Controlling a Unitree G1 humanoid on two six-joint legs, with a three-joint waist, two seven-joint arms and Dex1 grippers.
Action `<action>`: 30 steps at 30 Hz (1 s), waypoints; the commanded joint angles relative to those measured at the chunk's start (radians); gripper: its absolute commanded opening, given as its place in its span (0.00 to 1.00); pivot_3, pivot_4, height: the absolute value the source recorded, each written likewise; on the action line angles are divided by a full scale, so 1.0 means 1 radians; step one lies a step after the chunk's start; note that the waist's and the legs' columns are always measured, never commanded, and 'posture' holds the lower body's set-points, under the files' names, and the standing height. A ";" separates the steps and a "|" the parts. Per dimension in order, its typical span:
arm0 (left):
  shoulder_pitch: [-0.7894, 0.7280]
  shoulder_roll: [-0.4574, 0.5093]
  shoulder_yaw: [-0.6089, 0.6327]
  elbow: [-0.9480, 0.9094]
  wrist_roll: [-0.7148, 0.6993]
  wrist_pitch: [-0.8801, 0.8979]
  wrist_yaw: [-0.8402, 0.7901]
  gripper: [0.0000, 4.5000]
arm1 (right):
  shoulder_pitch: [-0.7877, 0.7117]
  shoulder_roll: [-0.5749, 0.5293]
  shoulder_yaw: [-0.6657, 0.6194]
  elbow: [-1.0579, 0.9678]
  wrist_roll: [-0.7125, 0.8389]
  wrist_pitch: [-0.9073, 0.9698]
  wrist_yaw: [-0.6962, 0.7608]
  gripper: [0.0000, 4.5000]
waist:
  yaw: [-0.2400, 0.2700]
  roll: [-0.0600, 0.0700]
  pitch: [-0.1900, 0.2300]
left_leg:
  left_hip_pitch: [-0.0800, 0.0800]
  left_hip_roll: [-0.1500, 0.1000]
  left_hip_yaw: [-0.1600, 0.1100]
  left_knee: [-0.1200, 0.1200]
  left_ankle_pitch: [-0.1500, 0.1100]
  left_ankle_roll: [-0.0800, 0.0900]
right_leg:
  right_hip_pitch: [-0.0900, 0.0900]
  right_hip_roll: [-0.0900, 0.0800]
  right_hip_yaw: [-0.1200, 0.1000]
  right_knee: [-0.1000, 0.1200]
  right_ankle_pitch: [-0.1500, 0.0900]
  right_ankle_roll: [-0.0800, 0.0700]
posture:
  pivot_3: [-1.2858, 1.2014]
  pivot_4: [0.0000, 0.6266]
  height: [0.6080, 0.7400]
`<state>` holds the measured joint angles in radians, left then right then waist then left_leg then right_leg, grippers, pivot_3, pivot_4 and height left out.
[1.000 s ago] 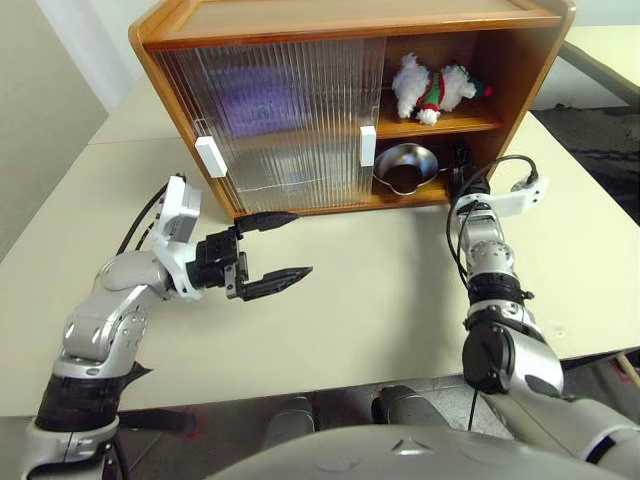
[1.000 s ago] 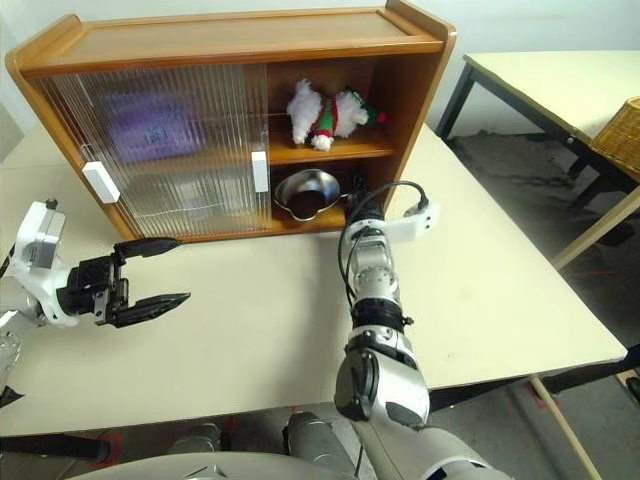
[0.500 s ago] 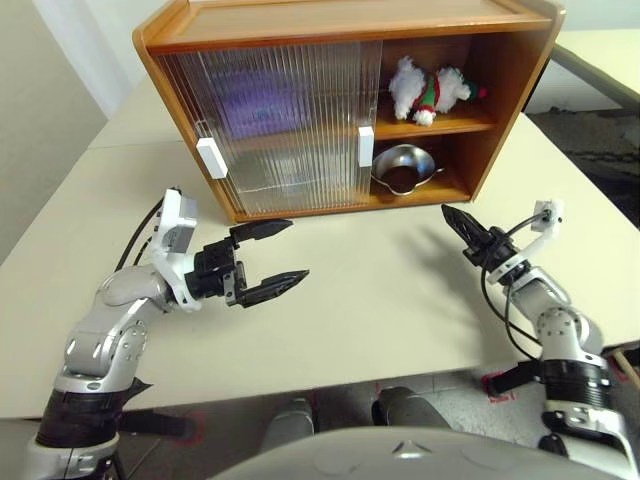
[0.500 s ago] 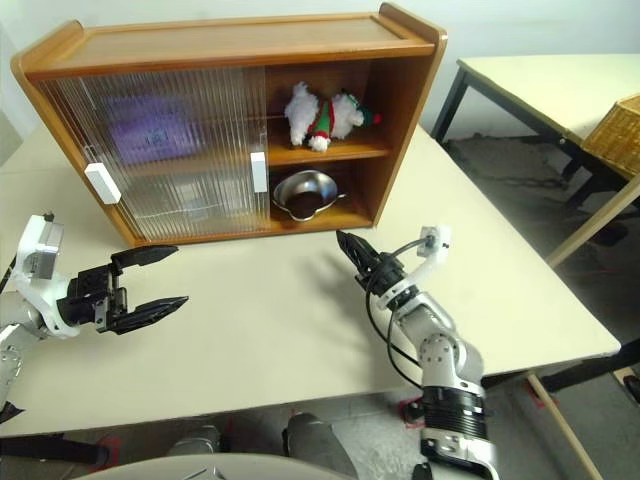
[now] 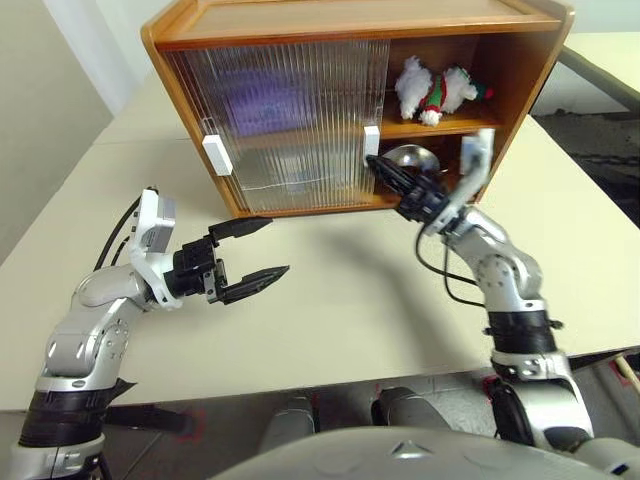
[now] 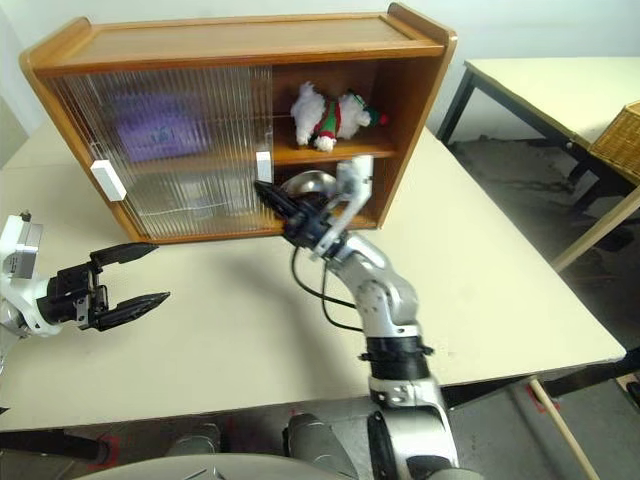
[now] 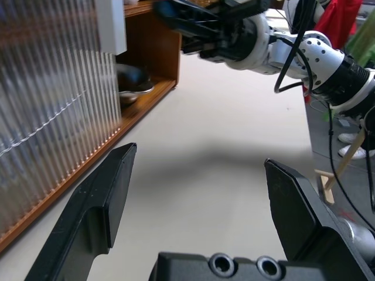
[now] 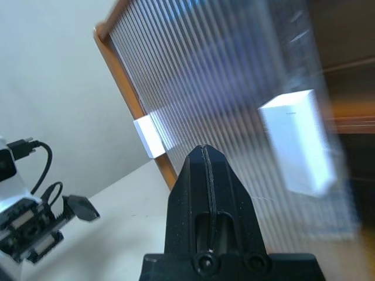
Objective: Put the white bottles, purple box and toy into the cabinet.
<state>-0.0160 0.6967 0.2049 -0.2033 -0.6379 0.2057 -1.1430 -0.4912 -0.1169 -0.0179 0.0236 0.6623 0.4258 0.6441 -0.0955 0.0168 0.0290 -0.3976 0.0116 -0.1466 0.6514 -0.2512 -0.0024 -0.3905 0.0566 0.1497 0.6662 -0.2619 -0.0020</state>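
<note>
The right hand, fingers pressed together, points at the cabinet's door handle, likely to slide it, while the left hand waits spread.

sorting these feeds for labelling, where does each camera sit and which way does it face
Left and right eye views: on the head, looking down over the table at the cabinet; both arms show.
Left wrist view: looks along open left fingers toward the cabinet's bowl and right gripper.
Right wrist view: looks along shut fingers at the sliding door's white handle.
Both wrist views share that handle.
</note>
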 commanded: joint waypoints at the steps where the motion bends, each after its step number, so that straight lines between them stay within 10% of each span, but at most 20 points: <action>1: 0.003 0.007 0.013 -0.014 0.007 -0.004 0.006 1.00 | -0.019 0.023 0.020 0.039 -0.023 0.020 -0.016 0.01 | 0.009 0.000 0.000 | -0.002 0.001 0.000 -0.001 0.000 0.000 | -0.002 0.000 -0.001 0.000 0.002 0.003 | 0.49 0.11 1.00; 30: -0.055 -0.004 -0.014 -0.018 0.005 0.026 0.021 1.00 | -0.009 0.069 -0.113 0.105 -0.157 -0.121 -0.290 0.01 | 0.035 0.000 0.000 | -0.001 0.004 0.001 -0.008 0.000 -0.001 | -0.004 -0.001 0.000 -0.001 0.002 0.005 | 0.48 0.11 1.00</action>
<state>-0.0652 0.6903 0.2058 -0.2187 -0.6382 0.2248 -1.1181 -0.5083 -0.0396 -0.1008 0.1304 0.5207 0.3247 0.3784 -0.0608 0.0166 0.0295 -0.3985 0.0156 -0.1456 0.6432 -0.2512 -0.0033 -0.3942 0.0560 0.1494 0.6654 -0.2594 0.0032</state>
